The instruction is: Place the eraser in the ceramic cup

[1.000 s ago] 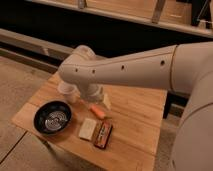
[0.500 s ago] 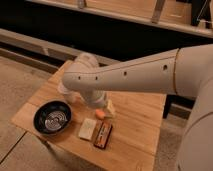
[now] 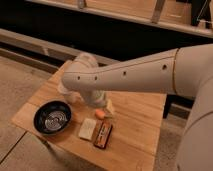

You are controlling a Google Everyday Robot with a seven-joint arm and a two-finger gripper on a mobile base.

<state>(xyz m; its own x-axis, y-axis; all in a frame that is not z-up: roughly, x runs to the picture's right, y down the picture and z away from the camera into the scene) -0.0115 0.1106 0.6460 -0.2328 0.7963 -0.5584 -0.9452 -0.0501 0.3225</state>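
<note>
A light wooden table [image 3: 135, 145] holds everything. At its left stands a wide black bowl with a spiral pattern [image 3: 52, 117]. Behind it, the small white ceramic cup [image 3: 65, 93] shows partly past the white robot arm [image 3: 130, 75]. Further right lies a pale beige rectangular block [image 3: 88, 129], with the flat black-rimmed, reddish-brown eraser [image 3: 103, 135] just beside it on the tabletop, well apart from the cup. A small orange carrot-shaped piece [image 3: 100, 114] sits behind them. The gripper [image 3: 107, 106] hangs well above that piece; whether it is spread or closed cannot be told.

eraser [image 3: 103, 135] right of block [image 3: 88, 128] (hand [image 3: 101, 101] behind)
</note>
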